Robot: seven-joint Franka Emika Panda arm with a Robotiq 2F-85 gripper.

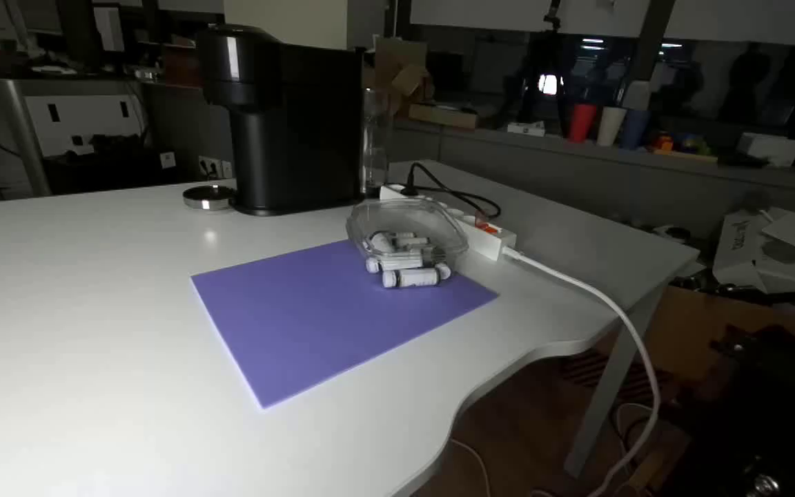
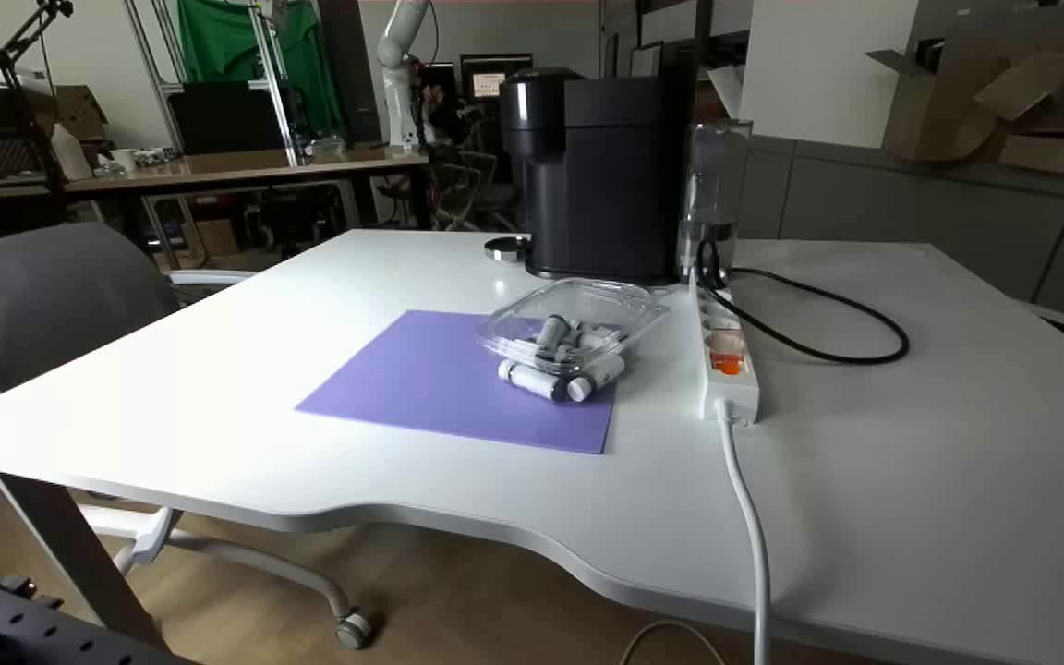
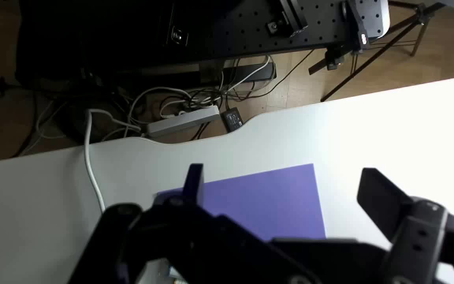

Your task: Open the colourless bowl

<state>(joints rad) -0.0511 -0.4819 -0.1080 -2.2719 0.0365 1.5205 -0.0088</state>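
Note:
The colourless bowl is a clear see-through plastic container with a glinting rim. It shows in both exterior views (image 1: 408, 209) (image 2: 587, 294), at the corner of a purple sheet (image 1: 308, 317) nearest the power strip. Several small white cylinders (image 1: 411, 277) (image 2: 532, 380) with dark ends lie in front of it and show through its wall. I cannot tell which of them are inside it or beneath it. My gripper (image 3: 284, 185) shows only in the wrist view. Its black fingers are wide apart with nothing between them, high above the table. The bowl is hidden in the wrist view.
A tall black machine (image 1: 294, 131) (image 2: 620, 175) stands behind the bowl, with a round dark dish (image 1: 209, 197) beside it. A white power strip (image 2: 731, 369) with black and white cables lies beside the bowl. The white table (image 1: 94, 310) has a curved front edge.

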